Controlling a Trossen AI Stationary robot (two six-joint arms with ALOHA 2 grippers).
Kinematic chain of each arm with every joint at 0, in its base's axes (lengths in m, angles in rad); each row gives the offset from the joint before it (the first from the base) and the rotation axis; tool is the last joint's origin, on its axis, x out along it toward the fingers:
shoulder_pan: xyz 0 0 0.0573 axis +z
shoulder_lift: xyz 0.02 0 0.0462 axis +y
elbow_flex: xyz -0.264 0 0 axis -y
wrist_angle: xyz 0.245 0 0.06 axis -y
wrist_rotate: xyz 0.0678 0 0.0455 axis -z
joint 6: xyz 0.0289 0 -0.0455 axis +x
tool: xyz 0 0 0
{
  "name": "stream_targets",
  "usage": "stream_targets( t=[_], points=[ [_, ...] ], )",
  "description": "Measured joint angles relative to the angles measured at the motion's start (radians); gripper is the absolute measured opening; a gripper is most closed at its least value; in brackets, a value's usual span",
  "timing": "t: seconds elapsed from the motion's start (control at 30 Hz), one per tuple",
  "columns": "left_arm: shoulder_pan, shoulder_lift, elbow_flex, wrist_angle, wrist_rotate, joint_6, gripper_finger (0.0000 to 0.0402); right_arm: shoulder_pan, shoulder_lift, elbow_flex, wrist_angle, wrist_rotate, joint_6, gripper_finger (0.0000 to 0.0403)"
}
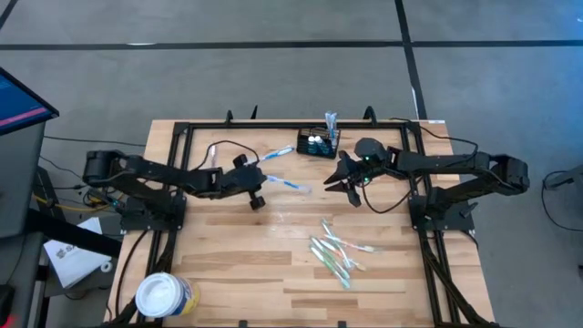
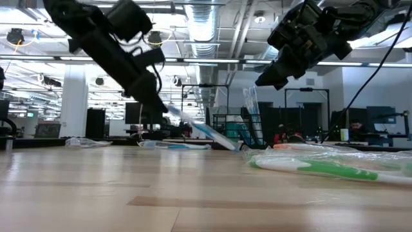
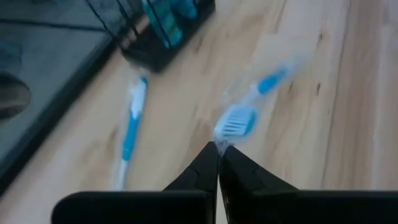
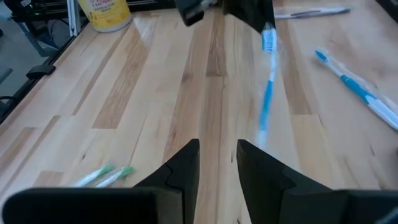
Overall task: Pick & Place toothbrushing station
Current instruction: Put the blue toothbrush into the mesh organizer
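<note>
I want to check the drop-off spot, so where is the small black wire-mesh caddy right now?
In the high view the small black wire-mesh caddy stands near the table's far edge, just left of the right gripper, with a blue-and-white toothbrush lying to its left.

This is a robotics lab or test hall — a wooden bench (image 1: 237, 264) with a black metal frame (image 1: 173, 137) bolted round its edges stands on a bare grey floor (image 1: 273, 73) marked with dark tape lines. Looking level across the bench, the room behind is large and open — exposed silver ducting (image 2: 206, 32) and strip lights overhead, white columns (image 2: 74, 96), and rows of monitors (image 2: 380, 119) and equipment racks (image 2: 206, 106) along the far side.
</note>
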Motion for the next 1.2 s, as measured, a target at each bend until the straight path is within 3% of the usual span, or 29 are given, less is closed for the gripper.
stream_targets(
  t=[0.27,0.83,1.2],
  points=[
    [0.000,-0.086,0.006,-0.028,0.000,0.045,0.0000,0.001,0.000,0.000,0.030,0.000,0.000,0.0098],
    [-0.069,-0.088,0.214,-0.104,-0.018,0.252,0.0000,0.050,0.000,0.000,0.223,-0.006,0.059,0.0098],
    [-0.148,-0.089,0.243,-0.101,-0.018,0.357,0.0000,0.053,0.000,0.037,0.230,-0.010,0.121,0.0098]
  ],
)
